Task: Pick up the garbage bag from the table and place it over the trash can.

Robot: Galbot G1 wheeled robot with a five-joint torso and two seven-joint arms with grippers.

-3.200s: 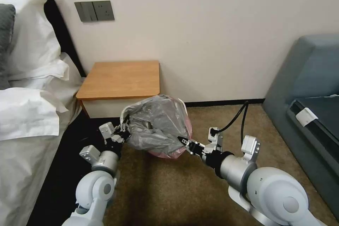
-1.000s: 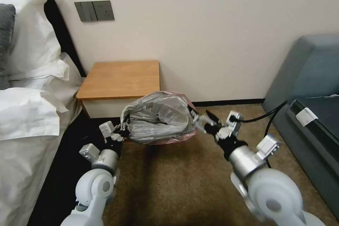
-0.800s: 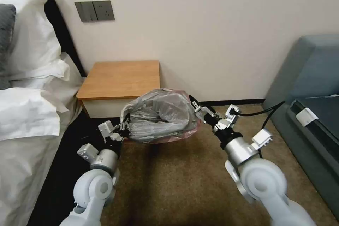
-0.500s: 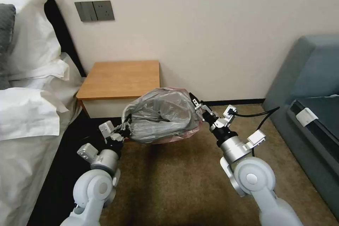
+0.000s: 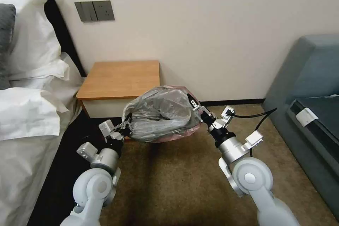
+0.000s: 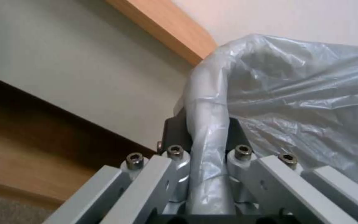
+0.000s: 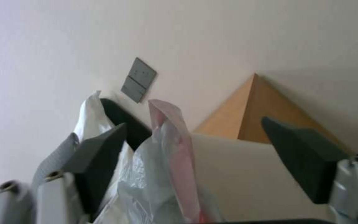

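Both claws matter now: left claw (image 5: 124,126) stays clamped on the garbage bag (image 5: 160,114) at 9 o'clock, while right claw (image 5: 195,107) has swung in open at the 3 o'clock rim, so stretching it over the trash can looks close.

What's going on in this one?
The left gripper is shut on a bunched edge of the garbage bag, holding it beside the table. The right gripper is open at the bag's opposite, pinkish edge, with film between its fingers. The bag hangs ballooned between them.
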